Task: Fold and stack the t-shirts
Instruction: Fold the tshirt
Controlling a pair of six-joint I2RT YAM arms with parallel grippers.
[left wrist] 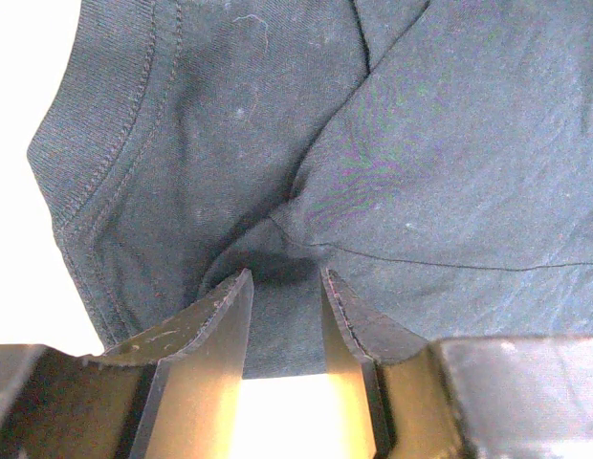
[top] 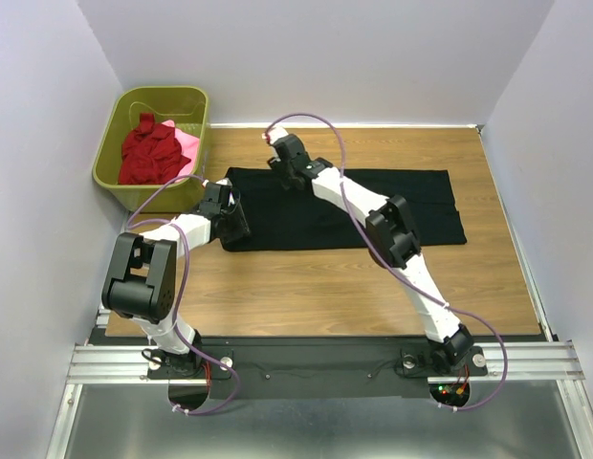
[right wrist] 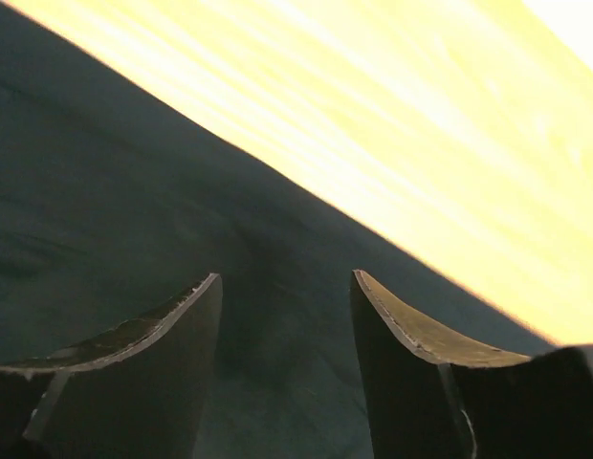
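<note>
The black t-shirt [top: 373, 210] lies on the wooden table [top: 325, 287], folded into a long flat band that runs left to right across the middle. Its right end reaches towards the right side of the table and its left end lies near the basket [top: 112, 134]. The left pincer [top: 234, 215] sits at that left end, low on the cloth. In the left wrist view the left pincer [left wrist: 285, 292] is part open just over the black t-shirt [left wrist: 450, 163], with no cloth pinched between its fingers. The cloth shows in the gap between the two fingers [left wrist: 230, 311], creases spread away from it, and a stitched hem curves off to the left. The right pincer [top: 289, 170] is over the far edge of the band, towards its left part. In the right wrist view the right pincer [right wrist: 285, 287] stands wide, with its two fingers [right wrist: 163, 344] apart just above the black t-shirt [right wrist: 105, 191] and nothing caught between them. The straight edge of the cloth runs slantwise beyond them, with the bright table [right wrist: 421, 124] past it. The olive-green basket stands at the far left corner of the table, apart from the black band. It holds the dark red t-shirt [top: 148, 153], crumpled in a heap, and the pink t-shirt [top: 188, 143], which shows at the heap's right side against the basket wall.
</note>
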